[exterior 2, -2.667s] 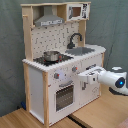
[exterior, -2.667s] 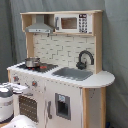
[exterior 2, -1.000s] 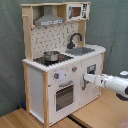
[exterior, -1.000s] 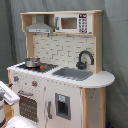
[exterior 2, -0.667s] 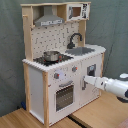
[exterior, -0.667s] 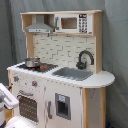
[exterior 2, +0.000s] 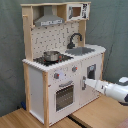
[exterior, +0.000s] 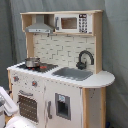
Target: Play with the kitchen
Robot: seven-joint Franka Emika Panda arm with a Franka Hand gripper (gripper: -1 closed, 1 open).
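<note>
In the second exterior view the white arm reaches from the second exterior view's right, its gripper (exterior 2: pixel 86 81) right at the front panel of the kitchen (exterior 2: pixel 60 60), by the cupboard door; whether its fingers are open cannot be told. The kitchen stands on a wooden tabletop (exterior 2: pixel 95 112). On its stovetop sits a metal pot (exterior 2: pixel 50 55), beside the grey sink (exterior 2: pixel 80 50) with the black faucet (exterior 2: pixel 74 39). Behind the kitchen hangs a grey curtain (exterior 2: pixel 10 50).

no readable text, label or number shows on the kitchen (exterior: pixel 60 75) in both exterior views.

The arm (exterior 2: pixel 112 90) is smooth, rounded and white. A dark grey band shows near its joint at the second exterior view's right edge.
</note>
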